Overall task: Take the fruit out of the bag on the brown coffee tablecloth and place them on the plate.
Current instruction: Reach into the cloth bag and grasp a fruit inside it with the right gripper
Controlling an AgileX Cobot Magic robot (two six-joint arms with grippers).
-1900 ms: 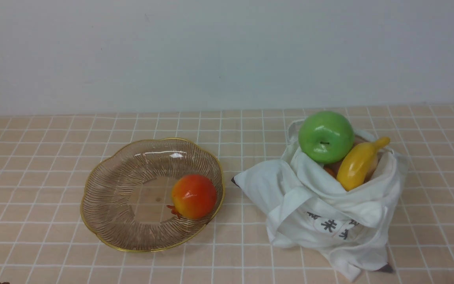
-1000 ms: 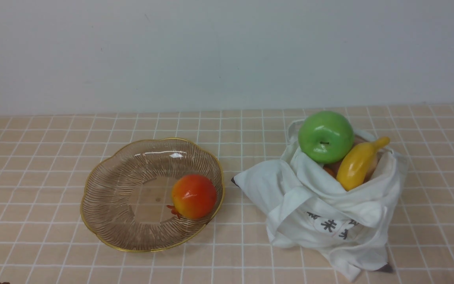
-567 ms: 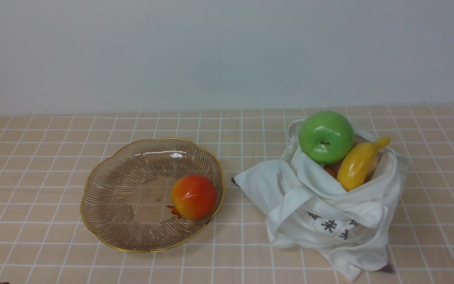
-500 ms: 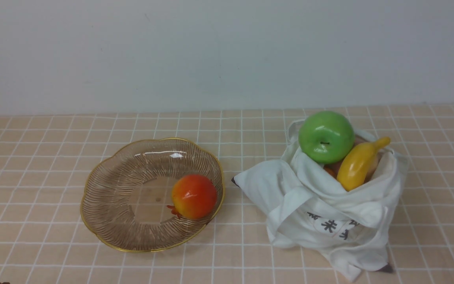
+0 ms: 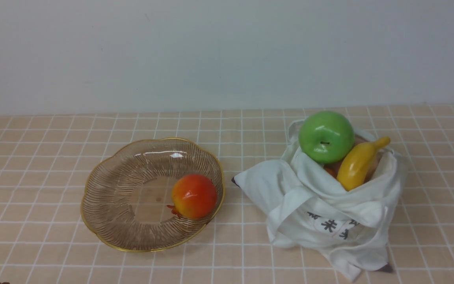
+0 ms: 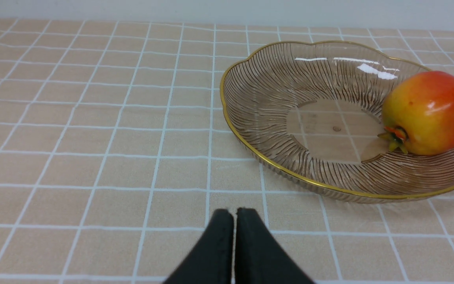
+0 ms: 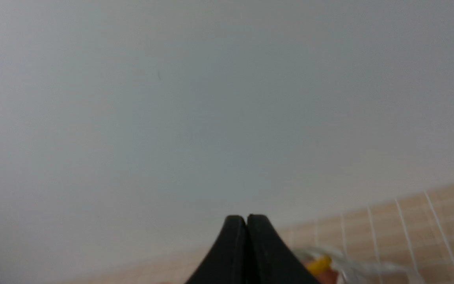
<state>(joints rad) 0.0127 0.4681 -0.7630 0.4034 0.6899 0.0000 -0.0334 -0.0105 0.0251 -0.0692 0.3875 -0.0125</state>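
Note:
The white bag (image 5: 329,205) stands at the right on the checked tablecloth (image 5: 34,157). A green apple (image 5: 326,136) and a yellow banana (image 5: 358,162) stick out of its mouth, with a bit of orange fruit (image 5: 330,171) between them. The amber plate (image 5: 105,197) lies left of the bag with the red-orange pomegranate (image 5: 194,196) in it; both also show in the left wrist view, plate (image 6: 258,98) and pomegranate (image 6: 428,112). Neither gripper shows in the front view. My left gripper (image 6: 234,215) is shut and empty, near the plate's rim. My right gripper (image 7: 246,221) is shut and empty, with the banana tip (image 7: 318,263) blurred beside it.
A plain grey-white wall (image 5: 227,55) runs along the back edge of the table. A loose flap of the bag (image 5: 262,185) lies between the bag and the plate.

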